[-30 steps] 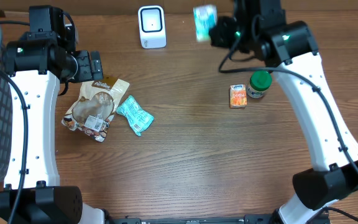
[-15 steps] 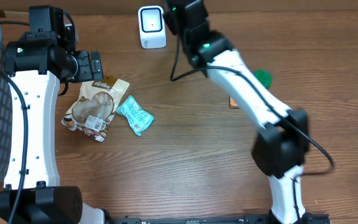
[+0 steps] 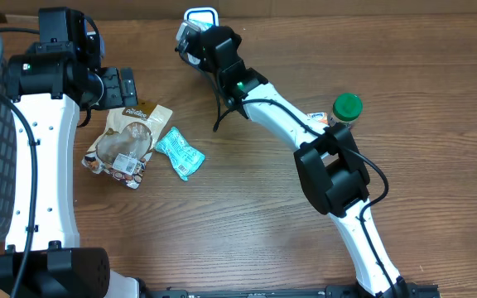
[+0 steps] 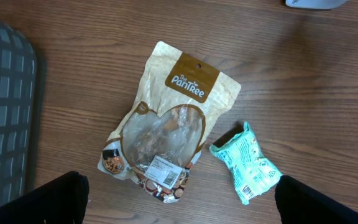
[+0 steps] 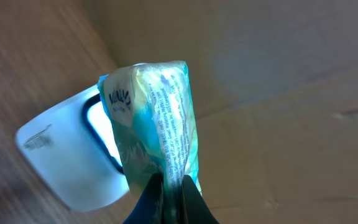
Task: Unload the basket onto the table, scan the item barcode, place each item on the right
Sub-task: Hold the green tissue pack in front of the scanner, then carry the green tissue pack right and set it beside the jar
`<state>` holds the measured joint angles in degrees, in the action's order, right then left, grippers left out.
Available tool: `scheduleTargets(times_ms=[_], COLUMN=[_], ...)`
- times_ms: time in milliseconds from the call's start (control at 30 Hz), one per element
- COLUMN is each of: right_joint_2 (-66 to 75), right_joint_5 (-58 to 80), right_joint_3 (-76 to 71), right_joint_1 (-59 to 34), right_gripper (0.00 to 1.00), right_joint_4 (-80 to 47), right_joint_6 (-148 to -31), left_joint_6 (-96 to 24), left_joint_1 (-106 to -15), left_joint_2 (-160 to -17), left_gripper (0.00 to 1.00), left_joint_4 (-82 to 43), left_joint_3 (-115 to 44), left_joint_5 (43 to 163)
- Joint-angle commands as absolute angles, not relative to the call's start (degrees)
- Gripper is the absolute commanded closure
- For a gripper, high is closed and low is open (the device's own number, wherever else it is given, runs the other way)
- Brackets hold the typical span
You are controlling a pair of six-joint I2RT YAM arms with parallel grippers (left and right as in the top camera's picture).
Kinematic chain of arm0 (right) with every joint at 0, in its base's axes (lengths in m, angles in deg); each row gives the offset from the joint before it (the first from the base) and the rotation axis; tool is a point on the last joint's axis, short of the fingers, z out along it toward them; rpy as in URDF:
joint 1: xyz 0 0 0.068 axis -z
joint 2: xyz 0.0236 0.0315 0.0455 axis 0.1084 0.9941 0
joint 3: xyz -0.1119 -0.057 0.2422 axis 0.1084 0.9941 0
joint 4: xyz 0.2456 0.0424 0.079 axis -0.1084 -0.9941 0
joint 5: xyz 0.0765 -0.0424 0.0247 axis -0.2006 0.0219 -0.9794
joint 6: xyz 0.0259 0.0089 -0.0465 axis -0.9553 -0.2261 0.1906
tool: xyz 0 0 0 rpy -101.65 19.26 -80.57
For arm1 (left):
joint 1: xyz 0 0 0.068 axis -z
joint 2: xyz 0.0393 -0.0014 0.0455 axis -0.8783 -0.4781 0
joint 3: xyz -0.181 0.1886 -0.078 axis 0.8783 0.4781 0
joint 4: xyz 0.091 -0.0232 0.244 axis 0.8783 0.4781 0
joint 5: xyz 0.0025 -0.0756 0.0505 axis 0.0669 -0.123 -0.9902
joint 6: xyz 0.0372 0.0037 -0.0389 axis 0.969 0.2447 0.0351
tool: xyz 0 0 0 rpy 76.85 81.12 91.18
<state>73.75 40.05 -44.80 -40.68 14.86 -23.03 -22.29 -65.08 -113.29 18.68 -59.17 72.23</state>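
The right gripper is clenched on the bottom edge of a small teal and white packet. The packet stands up out of the jaws, and fine print runs along the seam that faces the wrist camera. Just beyond the packet, on its far side from the jaws, sits the white barcode scanner, and its bright, dark-rimmed window is partly covered by the packet. From above, the right arm stretches across the table to reach it, with the packet between the jaws and the scanner face. So the pick-up looks done and the item is at the reader, which I'd judge to be the presenting step itself. I can't make out a barcode on the side I can see, and I can't tell whether the code faces the window or whether a read has registered. What seems left is getting that read, perhaps with a turn of the packet, and then putting it down. The left gripper hangs released, jaws spread wide and holding nothing. A PanTree pouch lies flat directly beneath the jaws, with a teal snack packet just beside the pouch, nearer one finger. A grey basket sits out past the other finger. A green-lidded jar stands well away from both grippers.
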Motion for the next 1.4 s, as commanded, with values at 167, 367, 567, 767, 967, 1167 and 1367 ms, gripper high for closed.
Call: scheduleTargets(times_ms=[167,367,567,767,967,1167,1367], right_joint_2=[74.41,74.41,73.97,68.64,58.61,46.85,42.13], right_joint_5=[39.66,39.68,39.92,39.9,38.85,29.54,29.32], right_joint_3=[-45.13,-45.13,-45.15,-45.17,-45.17,-45.17,-44.84], right_joint_1=[-40.66,-40.66,-40.66,-40.66,-40.66,-39.59,-37.88], right_gripper=[0.96,0.96,0.96,0.96,0.96,0.96,0.96], right_joint_4=[15.71,15.69,16.54,15.45,3.41,-20.0,-52.11], right_joint_6=[-21.94,-23.25,-27.69,-38.68,-56.6,-80.56,-99.6], left_joint_6=[-22.88,-22.88,-22.88,-22.88,-22.88,-22.88,-22.86], left_joint_1=[-65.12,-65.12,-65.12,-65.12,-65.12,-65.12,-65.12], left_joint_2=[-112.55,-112.55,-112.55,-112.55,-112.55,-112.55,-112.55], left_gripper=[0.01,0.0,0.01,0.0,0.0,0.01,0.0], left_joint_4=[18.59,18.61,18.61,18.59,18.59,18.61,18.59], left_joint_3=[-59.85,-59.85,-59.85,-59.85,-59.85,-59.85,-59.85], left_joint_5=[72.49,72.49,72.49,72.49,72.49,72.49,72.49])
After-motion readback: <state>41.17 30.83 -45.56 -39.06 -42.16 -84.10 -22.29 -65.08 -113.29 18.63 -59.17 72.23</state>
